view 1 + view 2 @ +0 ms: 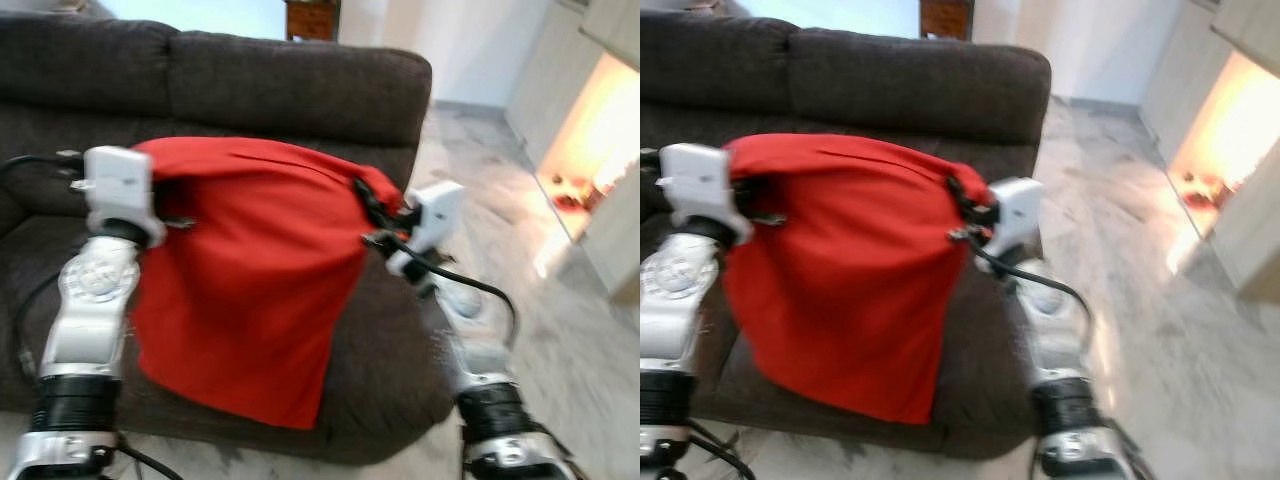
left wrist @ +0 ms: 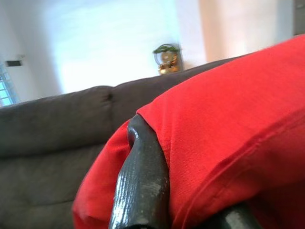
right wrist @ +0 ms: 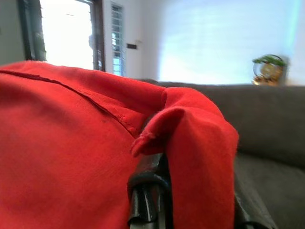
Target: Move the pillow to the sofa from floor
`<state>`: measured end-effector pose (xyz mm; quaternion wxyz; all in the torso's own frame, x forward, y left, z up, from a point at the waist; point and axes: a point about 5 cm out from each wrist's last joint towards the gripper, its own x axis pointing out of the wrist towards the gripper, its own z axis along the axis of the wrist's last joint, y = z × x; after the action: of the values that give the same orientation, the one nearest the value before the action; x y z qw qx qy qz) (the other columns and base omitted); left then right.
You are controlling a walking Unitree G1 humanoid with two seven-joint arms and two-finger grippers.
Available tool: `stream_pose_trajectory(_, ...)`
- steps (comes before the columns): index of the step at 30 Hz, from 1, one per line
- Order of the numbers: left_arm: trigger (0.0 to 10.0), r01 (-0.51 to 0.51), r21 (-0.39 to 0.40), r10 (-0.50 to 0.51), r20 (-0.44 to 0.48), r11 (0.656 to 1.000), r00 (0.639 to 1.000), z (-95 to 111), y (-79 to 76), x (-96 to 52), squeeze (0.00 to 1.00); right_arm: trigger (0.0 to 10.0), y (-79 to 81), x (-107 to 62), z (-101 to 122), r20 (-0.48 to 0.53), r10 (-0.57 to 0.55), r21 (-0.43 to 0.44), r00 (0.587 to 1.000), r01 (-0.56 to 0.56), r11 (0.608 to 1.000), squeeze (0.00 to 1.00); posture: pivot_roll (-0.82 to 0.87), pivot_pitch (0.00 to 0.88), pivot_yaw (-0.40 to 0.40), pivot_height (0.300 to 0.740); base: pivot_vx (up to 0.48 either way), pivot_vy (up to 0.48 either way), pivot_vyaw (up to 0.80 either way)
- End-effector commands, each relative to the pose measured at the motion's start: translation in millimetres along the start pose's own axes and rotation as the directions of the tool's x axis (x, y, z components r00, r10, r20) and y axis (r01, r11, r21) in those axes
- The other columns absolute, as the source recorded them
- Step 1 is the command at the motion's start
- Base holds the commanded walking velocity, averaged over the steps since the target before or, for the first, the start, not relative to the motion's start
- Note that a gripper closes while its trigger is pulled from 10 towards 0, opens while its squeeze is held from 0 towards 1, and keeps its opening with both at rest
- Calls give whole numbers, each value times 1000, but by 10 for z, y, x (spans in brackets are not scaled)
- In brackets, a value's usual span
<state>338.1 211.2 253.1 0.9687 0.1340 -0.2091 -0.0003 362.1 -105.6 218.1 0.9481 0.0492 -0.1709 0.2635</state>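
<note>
Red pillow (image 1: 250, 280): we hold it between both grippers, hanging above dark sofa (image 1: 290, 85) seat. Left gripper (image 1: 178, 220) clamped on left top corner; right gripper (image 1: 368, 205) clamped on right corner.

No writing to read anywhere here: no label, brand, number or sign comes through in either eye view or either wrist view, and the eye views are blurred.
</note>
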Motion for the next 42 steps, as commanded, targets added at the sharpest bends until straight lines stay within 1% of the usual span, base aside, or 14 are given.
stream_pose_trajectory(1, 10000, -92, 12, 91, 99, 996, 991, 236, 240, 6, 0, 10000, 71, 100, 208, 93, 33, -16, 995, -31, 999, 0, 120, 0, -59, 740, 375, 0, 800)
stream_pose_trajectory(5, 10000, -93, 13, 92, 92, 996, 992, 224, 237, -33, 0, 10000, 95, 84, 139, 58, 54, 13, 997, -55, 998, 0, 121, 0, -62, 740, 379, 0, 148)
stream_pose_trajectory(8, 10000, -77, 8, 76, 77, 997, 994, 210, 220, -47, 0, 10000, 106, 59, 102, 40, 76, 2, 996, -76, 997, 0, 121, 0, -63, 740, 349, 0, 0)
stream_pose_trajectory(12, 10000, -29, 6, 29, 66, 1000, 997, 211, 181, -42, 0, 10000, 138, 40, 71, 8, 136, -32, 991, -136, 990, 0, 121, 0, -65, 740, 122, 0, 0)
stream_pose_trajectory(15, 10000, -24, 6, 24, 81, 1000, 996, 244, 171, -29, 0, 10000, 156, 41, 62, -1, 163, -68, 987, -163, 984, 0, 122, 0, -65, 740, 0, 0, 0)
stream_pose_trajectory(20, 10000, 4, -26, -1, 128, 1000, 992, 426, 142, 39, 0, 10000, 106, 64, 78, 10, 141, -66, 990, -140, 988, 0, 126, 0, -63, 740, 0, 0, 0)
stream_pose_trajectory(26, 10000, 2, -35, 3, 134, 999, 991, 459, 184, 59, 0, 10000, 102, 120, 91, 19, 136, -73, 990, -134, 988, 0, 125, 0, -56, 740, 0, 0, 0)
stream_pose_trajectory(30, 10000, 4, -25, -3, 54, 1000, 999, 248, 185, 5, 0, 10000, 165, 158, 17, 3, 149, -60, 989, -148, 987, 0, 121, 0, -51, 740, 0, 0, 0)
stream_pose_trajectory(32, 10000, 10, -30, -10, 3, 999, 1000, 121, 159, -46, 0, 10000, 286, 163, -102, -35, 201, -42, 979, -202, 978, 0, 117, 0, -48, 740, 0, 0, 0)
stream_pose_trajectory(33, 10000, 25, -33, -27, -40, 999, 999, 29, 124, -87, 0, 10000, 386, 150, -221, -86, 246, -54, 965, -251, 966, 0, 119, 0, -49, 740, 0, 0, 0)
stream_pose_trajectory(35, 10000, 45, -34, -47, -63, 998, 997, -20, 93, -113, 0, 10000, 437, 133, -287, -111, 267, -61, 957, -275, 960, 0, 123, 0, -52, 740, 0, 0, 0)
stream_pose_trajectory(36, 10000, 81, -27, -84, -105, 996, 991, -119, 30, -170, 0, 10000, 495, 92, -420, -161, 277, -52, 947, -288, 956, 0, 126, 0, -53, 740, 0, 0, 0)
stream_pose_trajectory(40, 10000, 94, -18, -96, -143, 995, 985, -214, -9, -238, 0, 10000, 537, 35, -550, -209, 275, -43, 938, -290, 956, 0, 127, 0, -51, 740, 0, 0, 0)
stream_pose_trajectory(42, 10000, 102, -22, -105, -191, 995, 976, -348, -53, -332, 0, 10000, 593, -48, -718, -272, 269, -44, 924, -291, 956, 0, 128, 0, -50, 740, 0, 0, 0)
